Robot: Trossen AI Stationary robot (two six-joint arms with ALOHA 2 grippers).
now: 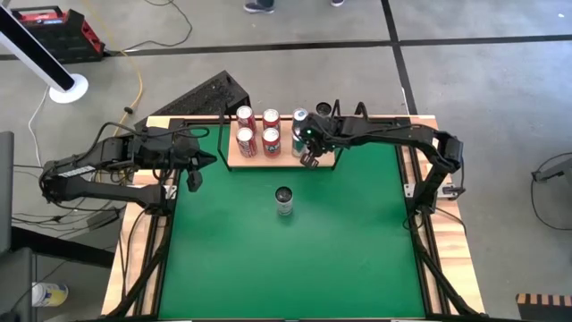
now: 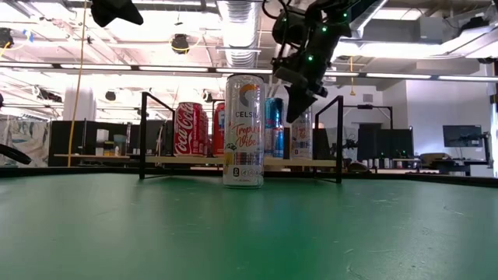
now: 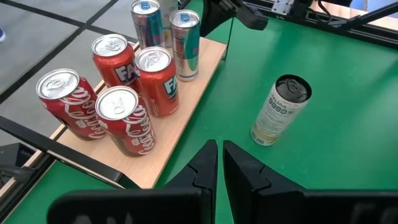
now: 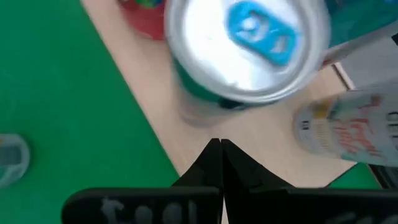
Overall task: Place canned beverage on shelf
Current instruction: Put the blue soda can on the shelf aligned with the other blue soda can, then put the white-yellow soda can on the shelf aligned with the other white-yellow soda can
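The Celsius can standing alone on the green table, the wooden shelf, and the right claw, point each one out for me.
Celsius can (image 2: 243, 132), low view, front label.
Shelf (image 3: 177, 134), left wrist view, bare wood by the red cans.
Right claw (image 1: 312, 160), high view, between its fingertips.

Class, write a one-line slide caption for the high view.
Right hand hovers shut over the shelf; one can waits on the green table.

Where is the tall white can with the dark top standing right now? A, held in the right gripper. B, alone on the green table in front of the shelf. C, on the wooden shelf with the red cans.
B: the white can stands alone on the green table, in front of the shelf and apart from the right gripper, whose jaws are shut on nothing.
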